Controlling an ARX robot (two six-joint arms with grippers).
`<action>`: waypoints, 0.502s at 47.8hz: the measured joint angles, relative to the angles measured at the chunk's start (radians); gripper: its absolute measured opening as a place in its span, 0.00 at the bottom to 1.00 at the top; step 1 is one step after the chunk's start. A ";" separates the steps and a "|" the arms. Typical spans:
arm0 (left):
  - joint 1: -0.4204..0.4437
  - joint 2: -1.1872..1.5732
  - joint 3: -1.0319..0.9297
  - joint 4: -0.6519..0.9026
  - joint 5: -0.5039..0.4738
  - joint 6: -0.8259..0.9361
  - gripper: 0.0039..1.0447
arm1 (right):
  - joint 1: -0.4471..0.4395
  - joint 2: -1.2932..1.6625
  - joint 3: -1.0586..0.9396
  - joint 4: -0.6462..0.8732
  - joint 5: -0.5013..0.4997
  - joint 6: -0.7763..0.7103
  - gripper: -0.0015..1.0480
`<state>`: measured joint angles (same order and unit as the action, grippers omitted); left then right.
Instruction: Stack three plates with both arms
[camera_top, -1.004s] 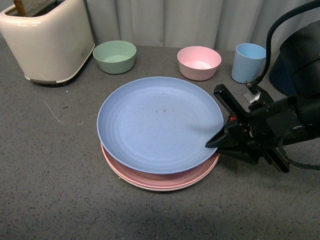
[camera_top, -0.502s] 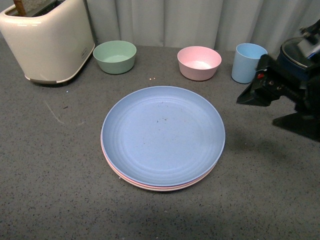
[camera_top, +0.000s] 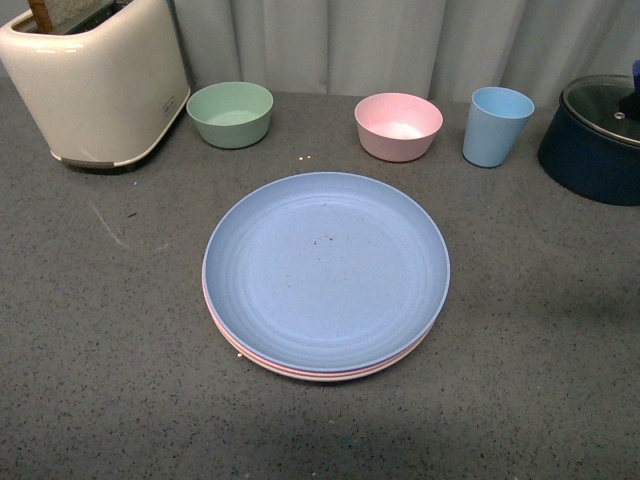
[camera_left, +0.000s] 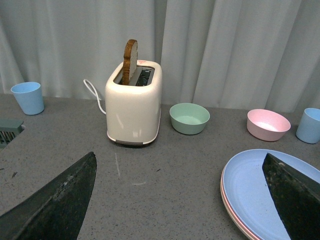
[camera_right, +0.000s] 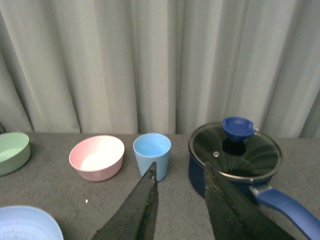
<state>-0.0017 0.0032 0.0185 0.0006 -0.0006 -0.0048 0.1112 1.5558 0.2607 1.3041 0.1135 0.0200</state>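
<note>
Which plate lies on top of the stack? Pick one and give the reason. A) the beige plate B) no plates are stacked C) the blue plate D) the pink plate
C: in the front view the blue plate covers the pile, with only a pink rim showing beneath its near edge.

Even, soft light fills all three views, fairly bright and without harsh glare. The blue plate (camera_top: 326, 270) throws only a faint shadow on the bench (camera_top: 100, 330) beneath its near rim. The right wrist view is slightly soft; the dark jaws close to both wrist cameras look blurred.
</note>
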 joint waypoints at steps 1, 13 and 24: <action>0.000 0.000 0.000 0.000 0.000 0.000 0.94 | -0.004 -0.019 -0.021 -0.011 -0.006 -0.005 0.23; 0.000 0.000 0.000 0.000 0.000 0.000 0.94 | -0.059 -0.309 -0.137 -0.219 -0.070 -0.017 0.01; 0.000 0.000 0.000 0.000 0.000 0.000 0.94 | -0.109 -0.544 -0.197 -0.373 -0.111 -0.017 0.01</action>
<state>-0.0017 0.0032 0.0185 0.0006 -0.0006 -0.0044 0.0025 1.0115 0.0635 0.9314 0.0025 0.0029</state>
